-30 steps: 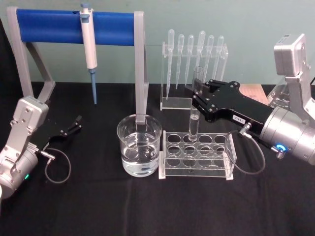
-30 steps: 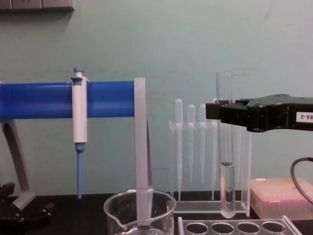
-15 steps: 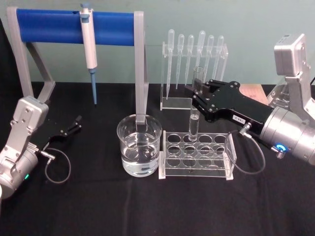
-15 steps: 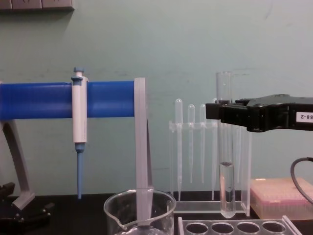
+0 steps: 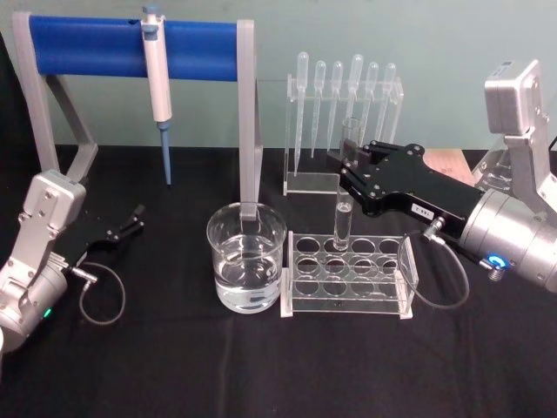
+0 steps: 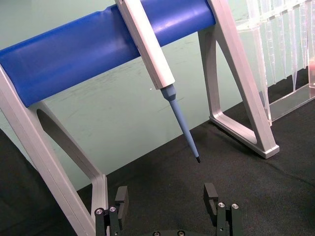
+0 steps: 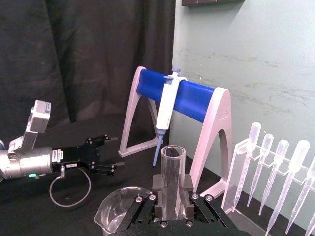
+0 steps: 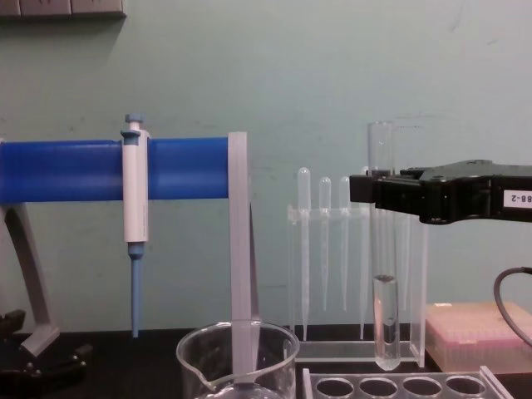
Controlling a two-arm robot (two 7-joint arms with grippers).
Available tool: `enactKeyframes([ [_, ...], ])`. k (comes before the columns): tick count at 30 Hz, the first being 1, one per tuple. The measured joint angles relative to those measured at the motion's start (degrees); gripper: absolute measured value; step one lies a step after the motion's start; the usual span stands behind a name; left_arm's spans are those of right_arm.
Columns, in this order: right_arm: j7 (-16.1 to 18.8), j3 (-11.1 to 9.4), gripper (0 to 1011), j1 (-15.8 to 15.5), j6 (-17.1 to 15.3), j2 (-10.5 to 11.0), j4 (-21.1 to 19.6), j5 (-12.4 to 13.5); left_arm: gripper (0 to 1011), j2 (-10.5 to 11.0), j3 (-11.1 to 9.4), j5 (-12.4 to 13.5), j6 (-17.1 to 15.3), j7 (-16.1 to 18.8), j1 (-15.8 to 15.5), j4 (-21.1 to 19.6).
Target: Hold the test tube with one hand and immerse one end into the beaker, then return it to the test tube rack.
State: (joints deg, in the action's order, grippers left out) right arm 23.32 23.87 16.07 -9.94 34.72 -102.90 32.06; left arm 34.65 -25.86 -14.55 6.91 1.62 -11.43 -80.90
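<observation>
Change: none seen; test tube (image 8: 382,320) at the same height as before.
Test tube: upright, bottom just above rack (image 5: 406,266).
Right gripper (image 5: 348,167): clamped on its upper part.
Beaker (image 5: 246,261): just left of rack.
Left gripper (image 5: 130,222): parked, fingers apart.

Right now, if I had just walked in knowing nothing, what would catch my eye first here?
Probably the black right gripper holding a tall glass tube upright, its round bottom just above the clear rack mid-table. Left of the rack stands a wide beaker of clear liquid, and behind it a big blue bar stand with a white pipette hanging on it. The left gripper rests open at the far left.
</observation>
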Motion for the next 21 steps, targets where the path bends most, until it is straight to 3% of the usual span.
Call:
enactKeyframes([
  [21, 0.0, 0.0, 225, 0.0, 0.0, 0.0, 0.0, 0.0, 1000, 0.0, 0.0, 0.0, 0.0, 0.0, 0.0, 0.0],
])
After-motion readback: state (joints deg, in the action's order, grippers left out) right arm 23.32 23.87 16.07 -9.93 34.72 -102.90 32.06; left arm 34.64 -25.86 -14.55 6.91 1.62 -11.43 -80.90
